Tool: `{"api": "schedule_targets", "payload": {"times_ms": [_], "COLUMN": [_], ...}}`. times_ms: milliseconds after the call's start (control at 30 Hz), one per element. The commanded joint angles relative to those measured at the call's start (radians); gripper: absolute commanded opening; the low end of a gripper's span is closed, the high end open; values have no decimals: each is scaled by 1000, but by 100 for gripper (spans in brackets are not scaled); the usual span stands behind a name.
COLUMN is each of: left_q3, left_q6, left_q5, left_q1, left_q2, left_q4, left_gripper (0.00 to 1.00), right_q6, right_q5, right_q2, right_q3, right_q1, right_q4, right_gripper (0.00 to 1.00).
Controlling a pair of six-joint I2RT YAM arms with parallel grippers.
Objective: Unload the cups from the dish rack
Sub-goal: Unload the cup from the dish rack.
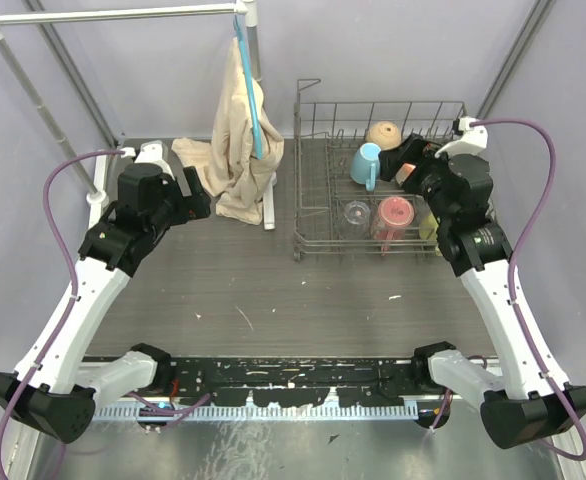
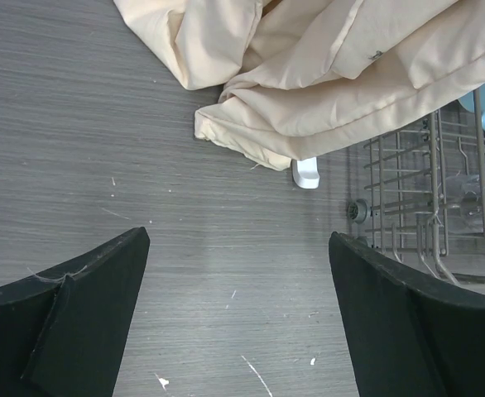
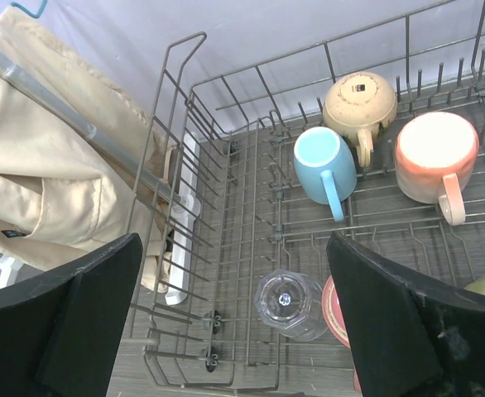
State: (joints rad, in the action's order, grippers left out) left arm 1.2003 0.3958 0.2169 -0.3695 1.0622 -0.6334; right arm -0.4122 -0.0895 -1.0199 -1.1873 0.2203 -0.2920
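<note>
The grey wire dish rack (image 1: 313,215) stands at the back right. It holds a light blue mug (image 1: 366,163), a tan mug (image 1: 383,133), a clear glass (image 1: 356,211), a pink mug (image 1: 394,215) and a yellow-green mug (image 1: 428,222). The right wrist view shows the blue mug (image 3: 324,164), the tan mug (image 3: 359,101), a salmon mug (image 3: 435,155) and the glass (image 3: 290,304). My right gripper (image 3: 234,322) hangs open and empty above the rack. My left gripper (image 2: 238,306) is open and empty over bare table, left of the rack (image 2: 400,182).
A beige cloth (image 1: 238,140) hangs from a white rail stand (image 1: 123,15) at the back left and drapes onto the table beside the rack. The stand's white foot (image 1: 269,200) lies between cloth and rack. Purple cables loop off both arms.
</note>
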Motion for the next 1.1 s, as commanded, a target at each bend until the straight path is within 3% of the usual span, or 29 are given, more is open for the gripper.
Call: {"api": "schedule_targets", "payload": {"times_ms": [0, 333, 600, 833, 1067], "left_q3": [-5, -6, -1, -1, 20], "left_q6": [-8, -11, -11, 3, 2], "left_q5": [-11, -10, -16, -47, -65], "left_q1": [-3, -3, -3, -3, -3], "left_q2": [-13, -20, -25, -29, 0], "left_q4": [31, 31, 32, 30, 14], "left_gripper": [98, 98, 98, 98, 98], "right_q6": [18, 26, 47, 91, 141], "right_q5": [22, 108, 85, -21, -121], "right_q2": [48, 28, 15, -86, -320], "right_q3": [10, 10, 52, 34, -80], "right_q1": [2, 1, 1, 2, 1], "right_q4": [88, 106, 165, 157, 110], "right_gripper": [100, 100, 100, 100, 99]}}
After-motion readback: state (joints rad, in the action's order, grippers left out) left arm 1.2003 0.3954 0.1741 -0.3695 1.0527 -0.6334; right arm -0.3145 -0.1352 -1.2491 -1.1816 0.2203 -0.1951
